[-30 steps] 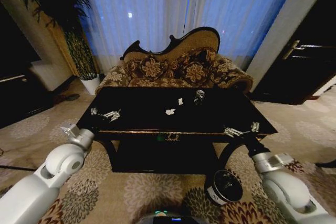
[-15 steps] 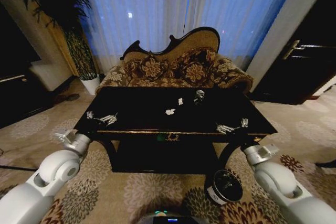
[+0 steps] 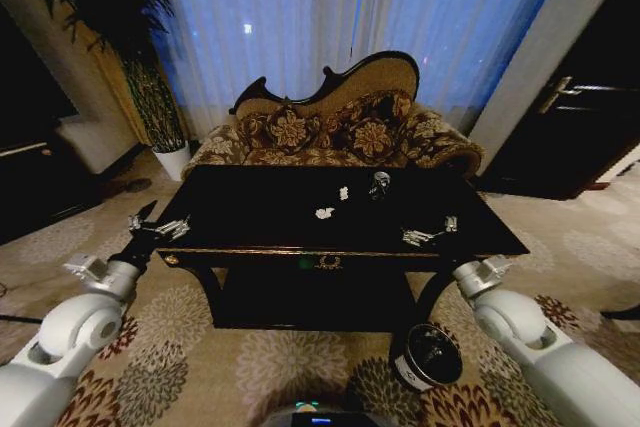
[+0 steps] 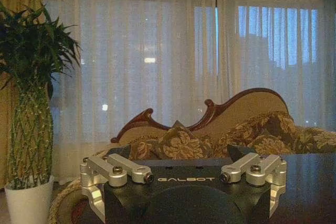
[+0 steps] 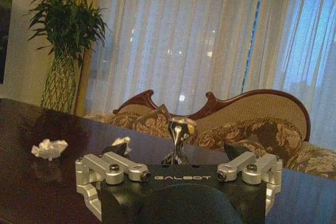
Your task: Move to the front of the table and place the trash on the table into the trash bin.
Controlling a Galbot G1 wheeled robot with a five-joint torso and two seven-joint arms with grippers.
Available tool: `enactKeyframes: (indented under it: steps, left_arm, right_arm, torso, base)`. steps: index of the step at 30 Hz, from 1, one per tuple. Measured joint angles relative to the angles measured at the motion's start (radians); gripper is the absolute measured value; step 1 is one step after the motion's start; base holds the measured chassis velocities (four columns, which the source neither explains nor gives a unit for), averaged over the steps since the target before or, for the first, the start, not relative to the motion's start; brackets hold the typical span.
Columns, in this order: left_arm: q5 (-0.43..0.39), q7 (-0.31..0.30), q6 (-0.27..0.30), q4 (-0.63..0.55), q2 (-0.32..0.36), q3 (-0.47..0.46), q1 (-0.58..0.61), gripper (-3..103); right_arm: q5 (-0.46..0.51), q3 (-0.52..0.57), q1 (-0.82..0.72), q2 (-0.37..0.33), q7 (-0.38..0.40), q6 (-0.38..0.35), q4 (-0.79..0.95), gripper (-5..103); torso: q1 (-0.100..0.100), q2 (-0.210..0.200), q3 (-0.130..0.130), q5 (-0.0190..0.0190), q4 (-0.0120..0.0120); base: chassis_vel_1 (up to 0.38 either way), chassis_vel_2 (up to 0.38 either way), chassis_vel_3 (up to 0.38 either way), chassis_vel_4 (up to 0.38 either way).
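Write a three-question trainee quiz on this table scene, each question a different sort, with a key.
1. True or false: the trash bin stands on the table.
2. Multiple choice: the right claw hangs over the table's A) near right part, B) far left corner, C) lower shelf.
3. Fill in: the left claw is at the table's near ____ corner.

Key: 1 false, the bin is on the carpet by the table's near right leg. 2 A. 3 left.
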Motion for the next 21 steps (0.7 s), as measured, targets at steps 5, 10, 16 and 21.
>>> enactKeyframes:
  steps: [5, 10, 16, 21]
  left_arm:
    - [0.001, 0.001, -0.005, 0.004, -0.005, -0.02, 0.023, 100]
    - [0.008, 0.001, 0.005, 0.003, -0.005, -0.025, 0.028, 100]
    - [0.008, 0.0, 0.007, 0.002, -0.005, -0.025, 0.028, 100]
    - [0.008, -0.001, 0.008, 0.002, -0.004, -0.024, 0.028, 100]
  right_arm:
    - [0.035, -0.071, 0.104, -0.019, 0.003, -0.006, -0.059, 100]
    - [0.051, -0.13, 0.181, -0.022, 0.008, -0.009, -0.095, 100]
    - [0.059, -0.202, 0.249, -0.021, 0.015, -0.016, -0.126, 100]
    - [0.075, -0.27, 0.32, -0.03, 0.018, -0.023, -0.154, 100]
  torso:
    - [0.0, 0.0, 0.0, 0.0001, 0.0]
    - [0.0, 0.0, 0.0, 0.0001, 0.0001]
    - [0.0, 0.0, 0.0, 0.0001, -0.0001]
    - [0.0, 0.0, 0.0, 0.0, 0.0001]
  base:
    - [0.0, 0.0, 0.0, 0.0]
    - [0.0, 0.0, 0.0, 0.0]
    - [0.0, 0.0, 0.0, 0.0]
    - [0.0, 0.0, 0.0, 0.0]
